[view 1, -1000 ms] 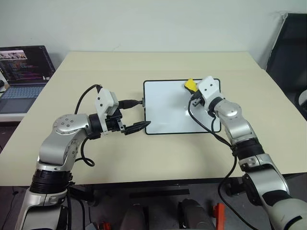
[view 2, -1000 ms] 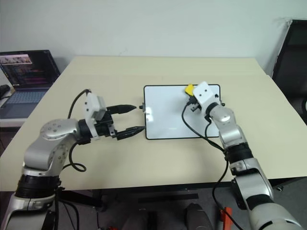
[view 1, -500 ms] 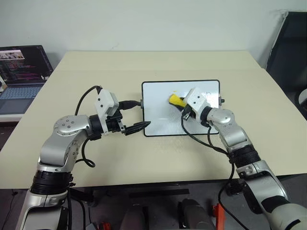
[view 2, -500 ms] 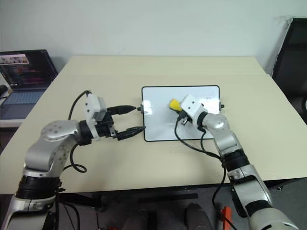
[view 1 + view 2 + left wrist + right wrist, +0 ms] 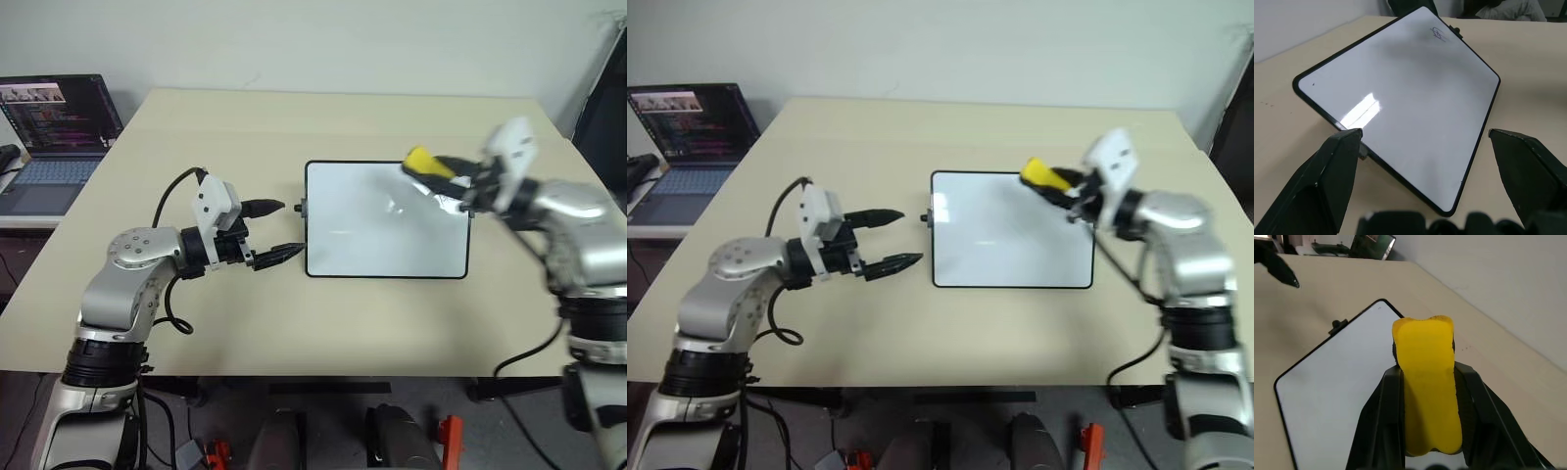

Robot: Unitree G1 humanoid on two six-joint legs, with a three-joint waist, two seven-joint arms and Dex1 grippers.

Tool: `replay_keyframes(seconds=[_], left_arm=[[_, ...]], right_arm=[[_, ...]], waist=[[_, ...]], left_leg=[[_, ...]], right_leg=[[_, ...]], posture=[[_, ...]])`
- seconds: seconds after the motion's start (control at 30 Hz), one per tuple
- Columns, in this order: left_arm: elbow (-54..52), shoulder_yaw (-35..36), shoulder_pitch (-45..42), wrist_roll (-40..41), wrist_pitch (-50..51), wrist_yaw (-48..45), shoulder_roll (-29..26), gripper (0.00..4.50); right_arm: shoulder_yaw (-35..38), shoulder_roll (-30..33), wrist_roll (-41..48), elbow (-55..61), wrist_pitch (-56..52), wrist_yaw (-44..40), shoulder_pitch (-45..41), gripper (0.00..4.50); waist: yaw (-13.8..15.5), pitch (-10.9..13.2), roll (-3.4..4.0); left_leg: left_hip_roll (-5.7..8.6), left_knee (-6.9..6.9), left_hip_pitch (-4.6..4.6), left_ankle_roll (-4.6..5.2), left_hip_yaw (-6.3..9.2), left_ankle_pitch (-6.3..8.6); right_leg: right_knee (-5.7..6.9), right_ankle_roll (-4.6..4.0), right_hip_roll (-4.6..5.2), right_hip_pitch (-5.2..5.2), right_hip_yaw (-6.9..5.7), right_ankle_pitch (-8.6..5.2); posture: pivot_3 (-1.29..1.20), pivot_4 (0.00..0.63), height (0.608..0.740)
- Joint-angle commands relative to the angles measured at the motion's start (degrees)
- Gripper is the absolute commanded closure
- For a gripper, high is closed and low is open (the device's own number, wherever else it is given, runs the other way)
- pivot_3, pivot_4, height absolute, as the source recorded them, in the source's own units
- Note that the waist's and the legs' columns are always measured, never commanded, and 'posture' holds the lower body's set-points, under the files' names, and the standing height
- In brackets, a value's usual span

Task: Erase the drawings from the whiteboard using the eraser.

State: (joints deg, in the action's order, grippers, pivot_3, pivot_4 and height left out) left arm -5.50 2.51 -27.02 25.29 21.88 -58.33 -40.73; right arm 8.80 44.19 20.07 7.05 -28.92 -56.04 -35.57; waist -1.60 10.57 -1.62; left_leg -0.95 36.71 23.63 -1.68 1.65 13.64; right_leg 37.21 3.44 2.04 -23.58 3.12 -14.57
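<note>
we are holding the eraser (image 5: 1426,382) pinched in our right pincer (image 5: 453,181) above the whiteboard (image 5: 382,230); left pincer (image 5: 892,238) spread beside it. next we are probably needing to wipe the remaining drawing (image 5: 1439,33) near its corner.

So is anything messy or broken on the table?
Nothing looks broken or spilled. The whiteboard lies flat on the table, nearly wiped clean; one small drawing remains near a far corner. The right gripper holds the yellow eraser above the board's edge. The left gripper is open beside the board.
</note>
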Motion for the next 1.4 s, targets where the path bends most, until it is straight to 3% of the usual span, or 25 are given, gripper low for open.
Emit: replay_keyframes(seconds=[0.03,0.2,0.5,1.27,1.4], left_arm=[[-1.1,2.5,-0.2,0.5,-1.1,-1.2,-1.9,0.0],[-1.3,2.2,2.2,0.2,-1.2,-1.5,-2.1,0.0],[-3.6,2.4,2.8,1.4,0.6,-0.7,-1.8,0.0],[-4.0,1.7,1.6,1.7,1.2,-0.2,-1.2,0.0],[-2.8,0.3,0.6,1.4,0.2,-0.4,0.7,0.0]], right_arm=[[7.7,6.9,3.7,1.1,-0.1,-6.9,8.7,3.52],[14.1,10.5,2.4,-3.9,6.9,-8.4,20.6,3.52],[19.4,9.9,4.1,-2.3,9.1,-5.3,26.8,3.52],[14.7,9.2,4.8,-3.9,10.4,-3.3,21.9,3.52],[7.0,-1.7,-1.9,-7.7,16.1,10.1,8.7,3.52]], waist=[[0.0,0.0,0.0],[-0.1,0.0,0.03],[-0.4,0.1,0.09],[-0.2,0.1,0.09],[-0.6,0.1,0.15]], left_leg=[[0.01,0.0,0.03,0.02,0.0,0.01],[0.09,0.1,0.15,0.06,0.01,0.04],[0.06,0.22,-0.23,0.06,-0.12,0.03],[0.07,0.24,-0.24,0.06,-0.18,0.02],[0.04,0.29,-0.33,0.06,-0.26,0.02]], right_leg=[[-0.04,0.0,0.02,0.01,-0.01,0.0],[-0.16,0.08,0.13,0.06,-0.09,0.03],[-0.02,0.15,0.02,0.34,0.13,0.06],[-0.02,0.17,0.02,0.34,0.22,0.09],[0.04,0.18,-0.02,0.36,0.32,0.13]], posture=[[0.0,0.15,0.74],[0.0,0.15,0.74],[0.0,0.15,0.74],[0.0,0.15,0.74],[0.0,0.15,0.74]])
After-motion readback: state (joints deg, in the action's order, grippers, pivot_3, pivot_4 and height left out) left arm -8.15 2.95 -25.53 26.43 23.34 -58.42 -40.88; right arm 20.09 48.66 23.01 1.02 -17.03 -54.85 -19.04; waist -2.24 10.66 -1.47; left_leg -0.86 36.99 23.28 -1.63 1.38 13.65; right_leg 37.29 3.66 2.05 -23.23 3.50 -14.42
